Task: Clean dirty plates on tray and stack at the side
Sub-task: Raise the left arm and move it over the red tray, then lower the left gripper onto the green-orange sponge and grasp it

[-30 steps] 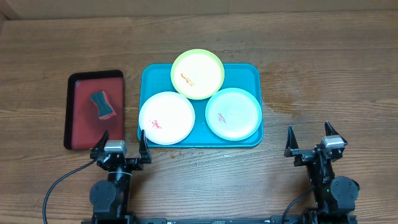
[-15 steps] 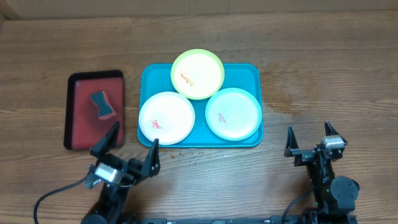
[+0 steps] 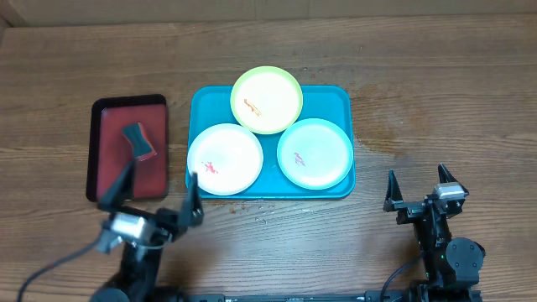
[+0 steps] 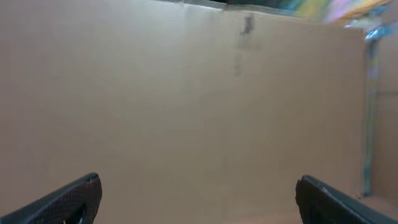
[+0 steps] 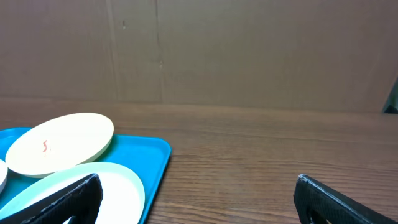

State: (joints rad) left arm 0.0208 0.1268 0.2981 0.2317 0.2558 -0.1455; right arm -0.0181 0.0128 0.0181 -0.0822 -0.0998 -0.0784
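Note:
Three plates lie on the turquoise tray [image 3: 340, 101]: a yellow-green plate [image 3: 266, 99] overhanging the far rim, a white plate [image 3: 225, 159] at front left, and a pale mint plate [image 3: 315, 153] at front right. Each carries a small coloured smear. My left gripper [image 3: 162, 174] is raised and open just left of the tray's front corner, nothing between its fingers. Its own view shows only a blurred brown wall beyond the fingertips [image 4: 68, 200]. My right gripper [image 3: 416, 176] stands open right of the tray. Its view takes in the mint plate [image 5: 121, 186], the yellow-green plate [image 5: 62, 144] and the tray [image 5: 152, 155].
A smaller dark red tray with a black rim [image 3: 109, 180] lies left of the turquoise one. It holds a small teal-and-red block [image 3: 139, 143]. A brown cardboard wall [image 5: 249, 56] closes the far side of the wooden table [image 3: 436, 92].
My left arm has risen and swung left, its open fingers now reaching over the red tray's near corner. The right arm and the plates have stayed put.

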